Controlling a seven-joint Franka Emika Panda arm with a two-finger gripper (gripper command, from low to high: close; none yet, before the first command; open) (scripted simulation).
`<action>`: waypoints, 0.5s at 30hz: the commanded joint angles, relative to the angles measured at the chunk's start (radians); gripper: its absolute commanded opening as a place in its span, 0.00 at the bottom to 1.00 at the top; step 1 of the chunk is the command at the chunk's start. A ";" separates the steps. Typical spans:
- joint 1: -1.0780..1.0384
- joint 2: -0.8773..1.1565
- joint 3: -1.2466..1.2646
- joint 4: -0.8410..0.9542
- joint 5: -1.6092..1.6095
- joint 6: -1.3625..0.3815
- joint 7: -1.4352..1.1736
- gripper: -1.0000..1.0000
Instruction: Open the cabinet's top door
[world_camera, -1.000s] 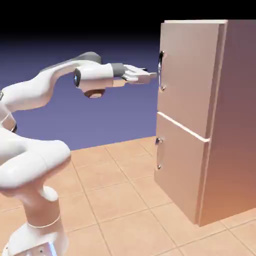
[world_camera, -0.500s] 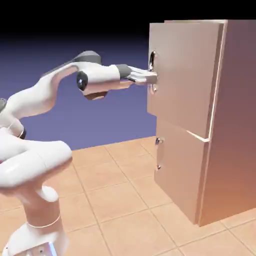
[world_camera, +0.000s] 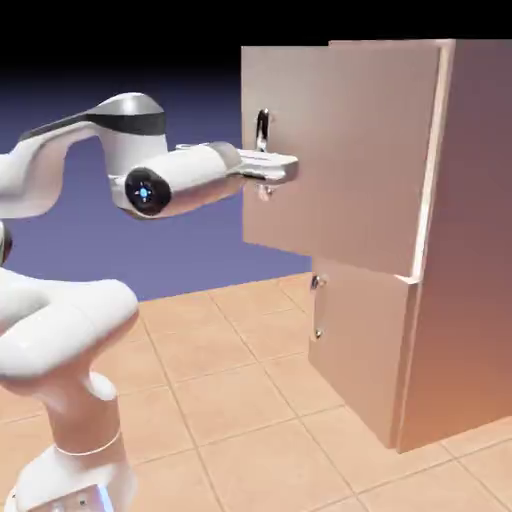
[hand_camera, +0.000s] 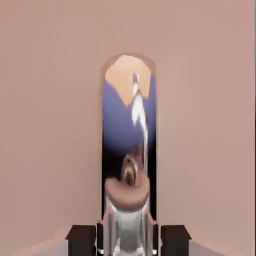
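Observation:
The tall pinkish-tan cabinet (world_camera: 460, 230) stands at the exterior view's right. Its top door (world_camera: 340, 150) is swung well out from the cabinet front toward the left. A slim vertical metal bar handle (world_camera: 262, 128) sits near the door's free edge. My gripper (world_camera: 272, 170) is shut on that handle, with the white arm reaching in from the left. In the hand view the shiny handle (hand_camera: 129, 150) fills the middle against the door panel (hand_camera: 50, 125), and my gripper (hand_camera: 128, 239) clamps it at the bottom edge between dark fingertips (hand_camera: 81, 240).
The shorter lower door (world_camera: 355, 340) stays flush with the cabinet, its small handle (world_camera: 318, 308) at its left edge. Tan floor tiles (world_camera: 250, 400) spread in front of the cabinet. The robot's white base (world_camera: 70, 400) fills the lower left.
The gripper has shut on the handle and moved left, swinging the top door from flush to widely open. The arm's elbow has swung back and to the left.

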 joint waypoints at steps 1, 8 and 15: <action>-0.005 0.020 -0.036 -0.001 -0.032 -0.038 -0.018 0.00; -0.039 0.229 -0.285 0.048 -0.291 -0.307 -0.165 0.00; -0.037 0.482 -0.456 0.175 -0.515 -0.524 -0.304 0.00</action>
